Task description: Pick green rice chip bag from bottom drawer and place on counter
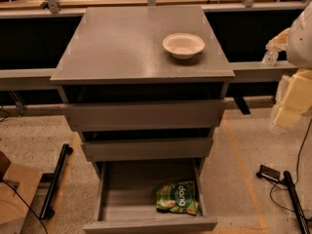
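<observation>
The green rice chip bag [177, 198] lies flat in the front right corner of the bottom drawer [146, 224], which is pulled out wide. The two shallower drawers above it stand partly open. The counter [117, 48] is the grey cabinet top above the drawers. My gripper [273, 48] is at the far right of the view, raised at about counter height, right of the cabinet and well away from the bag. It holds nothing that I can see.
A white bowl [184, 45] stands on the counter's right side. A long grey ledge [263, 68] runs behind the cabinet. A black bar [56, 180] and a cardboard box [14, 191] lie on the floor at left, cables and a black device [271, 173] at right.
</observation>
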{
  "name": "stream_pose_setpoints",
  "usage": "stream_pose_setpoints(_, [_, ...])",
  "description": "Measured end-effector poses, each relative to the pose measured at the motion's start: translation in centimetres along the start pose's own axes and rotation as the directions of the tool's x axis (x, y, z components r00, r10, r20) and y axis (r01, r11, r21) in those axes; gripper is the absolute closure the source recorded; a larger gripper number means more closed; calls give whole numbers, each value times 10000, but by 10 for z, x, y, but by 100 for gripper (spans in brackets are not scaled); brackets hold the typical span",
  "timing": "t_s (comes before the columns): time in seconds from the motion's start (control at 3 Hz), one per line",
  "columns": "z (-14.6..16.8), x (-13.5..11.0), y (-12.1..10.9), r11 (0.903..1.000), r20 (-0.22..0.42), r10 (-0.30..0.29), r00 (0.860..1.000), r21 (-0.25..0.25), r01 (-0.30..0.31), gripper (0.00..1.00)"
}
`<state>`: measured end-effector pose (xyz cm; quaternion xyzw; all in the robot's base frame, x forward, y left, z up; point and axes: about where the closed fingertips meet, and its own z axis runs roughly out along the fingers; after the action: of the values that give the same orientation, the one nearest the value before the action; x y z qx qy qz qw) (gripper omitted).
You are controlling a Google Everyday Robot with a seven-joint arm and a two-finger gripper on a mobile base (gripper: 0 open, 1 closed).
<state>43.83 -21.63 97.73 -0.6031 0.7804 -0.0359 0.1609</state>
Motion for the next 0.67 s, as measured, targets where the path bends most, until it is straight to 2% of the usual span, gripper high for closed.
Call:
stream_pose_setpoints(0.33, [0, 0, 0, 10000, 1, 0, 10000, 2, 0, 0])
stream_pose_setpoints(0.67, [10, 8, -1, 9994, -302, 265, 9992, 228, -259, 0])
